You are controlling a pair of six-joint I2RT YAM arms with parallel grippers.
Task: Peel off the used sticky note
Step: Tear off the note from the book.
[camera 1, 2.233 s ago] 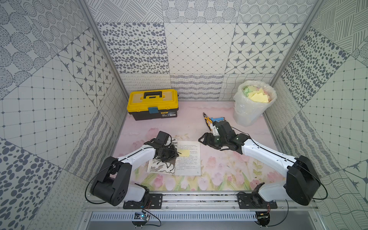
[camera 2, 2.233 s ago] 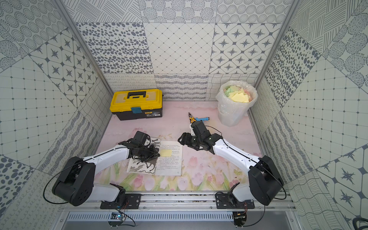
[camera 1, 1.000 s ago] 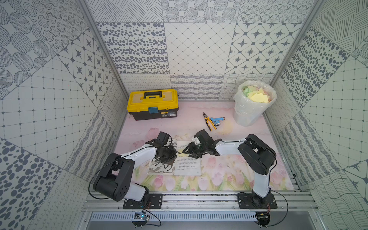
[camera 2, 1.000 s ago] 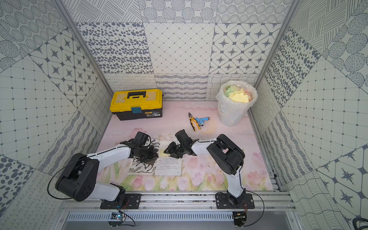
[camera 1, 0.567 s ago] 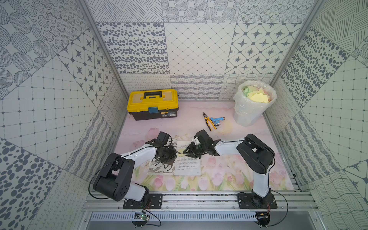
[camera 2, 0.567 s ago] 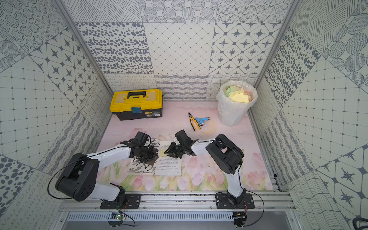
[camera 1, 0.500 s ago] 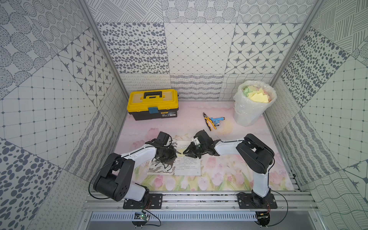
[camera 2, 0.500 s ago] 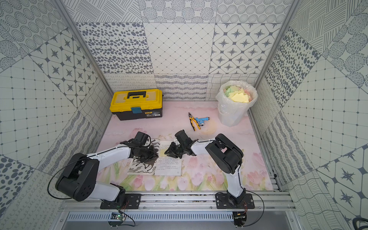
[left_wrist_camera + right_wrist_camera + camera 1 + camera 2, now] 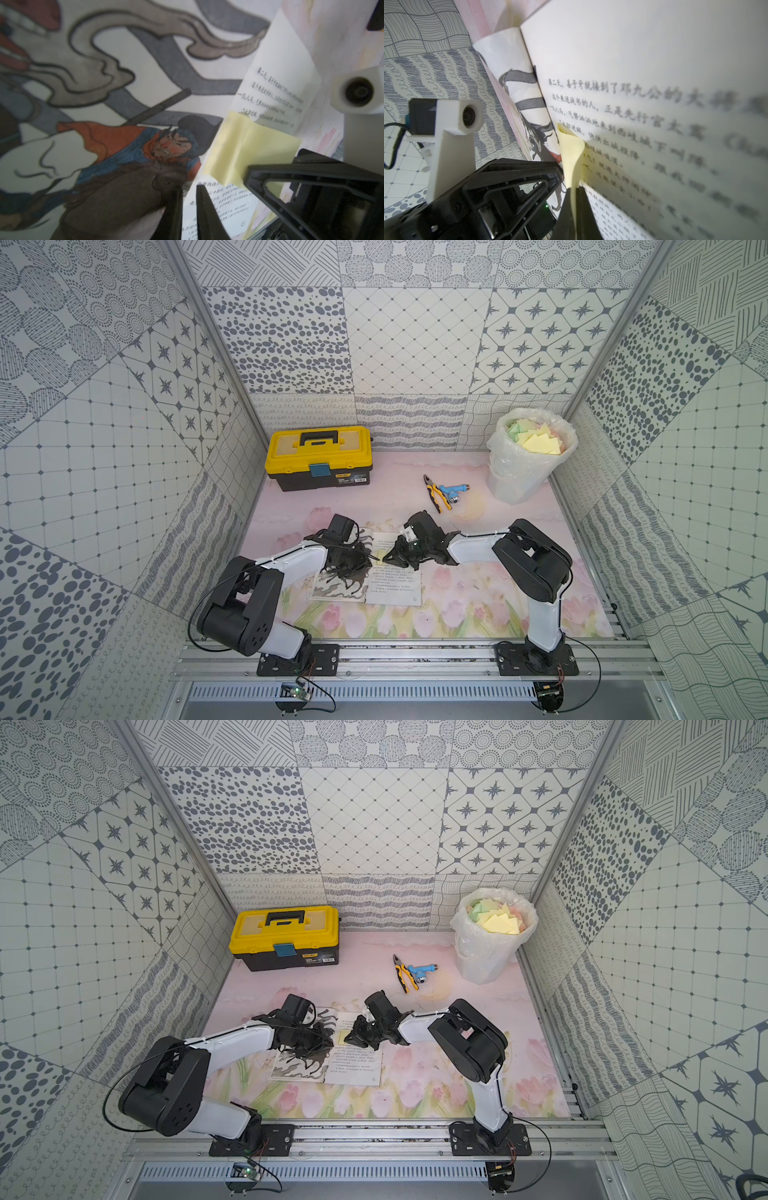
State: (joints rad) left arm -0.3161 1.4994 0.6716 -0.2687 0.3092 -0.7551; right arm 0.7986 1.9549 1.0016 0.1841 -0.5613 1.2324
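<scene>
The right pincer [image 9: 572, 190] was pressed together on the free edge of the yellow sticky note [image 9: 571, 158], which curled up off the paper between its tips. The note's far edge lay against the text page of the open book [image 9: 643, 72], close to the gutter. In the left wrist view the sticky note [image 9: 249, 149] sat buckled on that text page, just beside the illustrated page. The left pincer [image 9: 189, 187] had its tips drawn almost together with nothing between them, resting at the gutter just beside the note. In both top views the two pincers stood tip to tip over the book [image 9: 395, 589], which lay open on the flowered desk [image 9: 478, 614]. Further back, well apart from the book, yellow-handled pliers [image 9: 434, 494] lay touching a small blue tool [image 9: 453, 490]. A yellow toolbox [image 9: 319, 456] stood at the back left. A plastic-lined bin [image 9: 519, 481] filled with coloured notes stood at the back right.
</scene>
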